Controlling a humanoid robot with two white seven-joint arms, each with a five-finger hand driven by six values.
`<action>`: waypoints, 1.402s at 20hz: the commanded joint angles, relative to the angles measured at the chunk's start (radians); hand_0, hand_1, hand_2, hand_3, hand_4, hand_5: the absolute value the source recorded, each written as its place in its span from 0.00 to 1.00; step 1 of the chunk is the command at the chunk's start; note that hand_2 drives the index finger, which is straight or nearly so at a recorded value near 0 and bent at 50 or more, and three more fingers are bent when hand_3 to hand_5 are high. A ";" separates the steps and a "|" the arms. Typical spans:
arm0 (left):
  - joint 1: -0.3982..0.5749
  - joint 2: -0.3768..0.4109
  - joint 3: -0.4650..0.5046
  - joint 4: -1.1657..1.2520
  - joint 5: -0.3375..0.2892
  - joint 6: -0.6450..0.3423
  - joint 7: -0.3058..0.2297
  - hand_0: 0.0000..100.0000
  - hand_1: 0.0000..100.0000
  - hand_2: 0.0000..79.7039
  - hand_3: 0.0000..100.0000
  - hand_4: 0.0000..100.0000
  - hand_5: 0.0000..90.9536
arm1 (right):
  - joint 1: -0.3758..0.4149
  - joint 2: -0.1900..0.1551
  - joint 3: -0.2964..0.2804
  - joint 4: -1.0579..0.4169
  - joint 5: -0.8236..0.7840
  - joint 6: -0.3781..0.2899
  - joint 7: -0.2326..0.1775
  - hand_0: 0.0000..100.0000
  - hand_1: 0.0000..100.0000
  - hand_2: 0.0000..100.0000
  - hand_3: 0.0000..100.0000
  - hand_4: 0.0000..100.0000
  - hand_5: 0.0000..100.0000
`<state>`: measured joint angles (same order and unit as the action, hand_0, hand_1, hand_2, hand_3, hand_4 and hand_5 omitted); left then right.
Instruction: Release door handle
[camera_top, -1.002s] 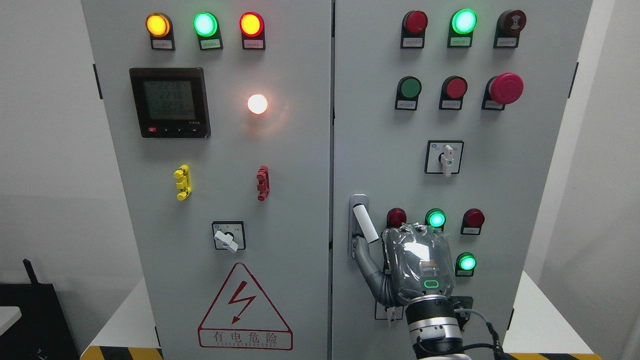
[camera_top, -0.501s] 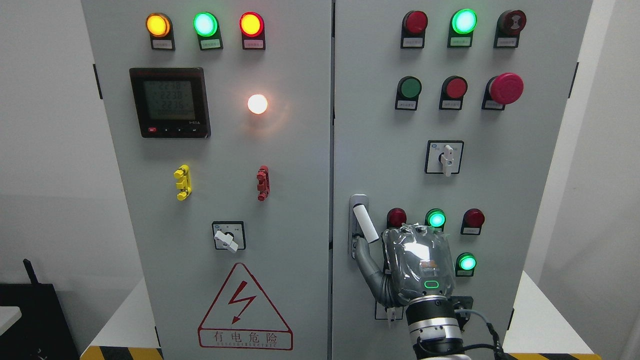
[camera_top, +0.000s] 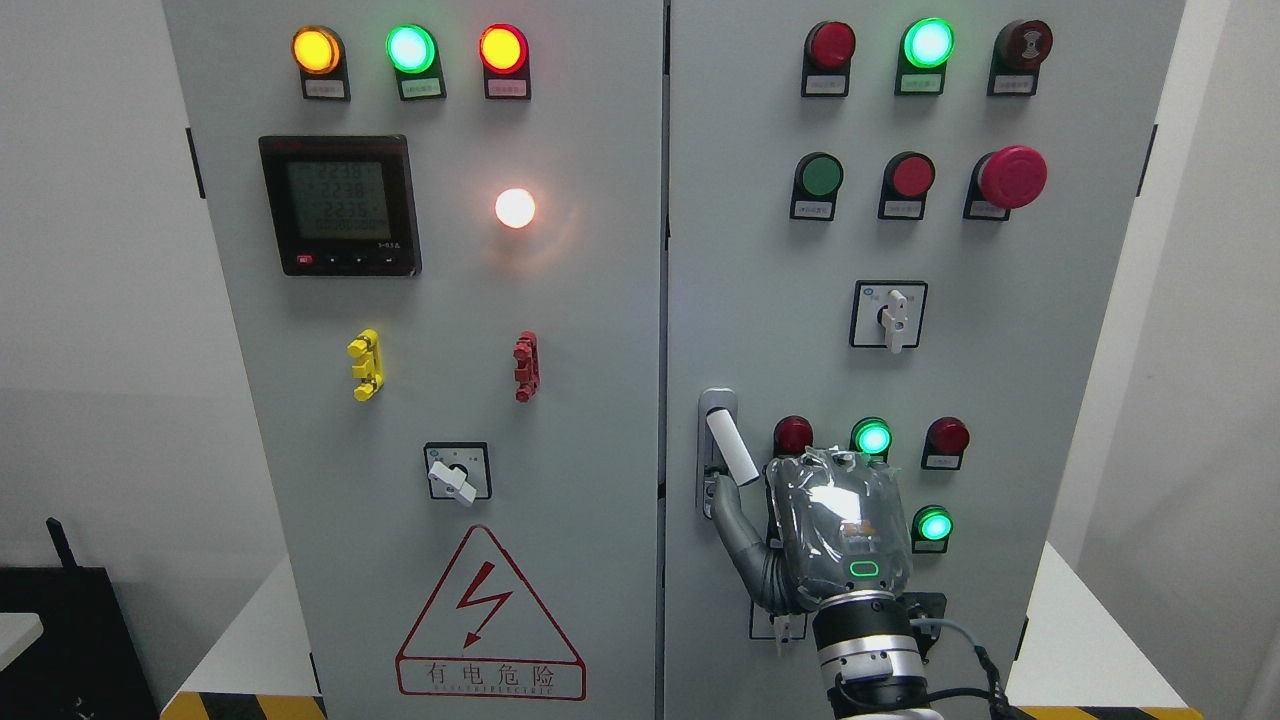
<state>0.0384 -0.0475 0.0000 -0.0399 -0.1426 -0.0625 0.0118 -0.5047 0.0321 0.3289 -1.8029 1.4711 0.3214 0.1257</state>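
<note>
The white door handle (camera_top: 730, 447) is a lever tilted down to the right on its grey plate, at the left edge of the right cabinet door (camera_top: 760, 300). My right hand (camera_top: 835, 530), its back wrapped in clear plastic, comes up from the bottom edge and sits just below and right of the lever. The lever's lower tip meets the hand's upper left corner. The side of the hand that faces the door is hidden. My left arm does not show.
Lit green lamps (camera_top: 872, 438) and red lamps (camera_top: 946, 437) sit close around the hand. A rotary switch (camera_top: 890, 315) and a red emergency button (camera_top: 1012, 176) are higher up. The left door (camera_top: 450, 300) carries a meter (camera_top: 340, 205) and a shock warning triangle (camera_top: 488, 620).
The right hand has hardly moved. The handle keeps the same tilt.
</note>
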 joint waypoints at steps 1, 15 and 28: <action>0.000 0.000 -0.025 0.000 0.000 0.000 0.001 0.12 0.39 0.00 0.00 0.00 0.00 | 0.000 0.002 -0.001 -0.003 0.000 0.001 0.003 0.61 0.00 1.00 1.00 0.92 0.97; 0.000 0.000 -0.025 0.000 0.000 0.000 0.001 0.12 0.39 0.00 0.00 0.00 0.00 | 0.000 0.000 -0.005 -0.004 -0.002 0.007 0.003 0.62 0.00 1.00 1.00 0.92 0.97; 0.000 0.000 -0.025 0.000 0.000 0.000 0.001 0.12 0.39 0.00 0.00 0.00 0.00 | -0.005 0.003 -0.004 -0.006 -0.006 0.004 0.002 0.65 0.00 1.00 1.00 0.92 0.97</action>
<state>0.0383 -0.0475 0.0000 -0.0399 -0.1427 -0.0618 0.0118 -0.5060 0.0065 0.3247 -1.8070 1.4658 0.3282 0.1315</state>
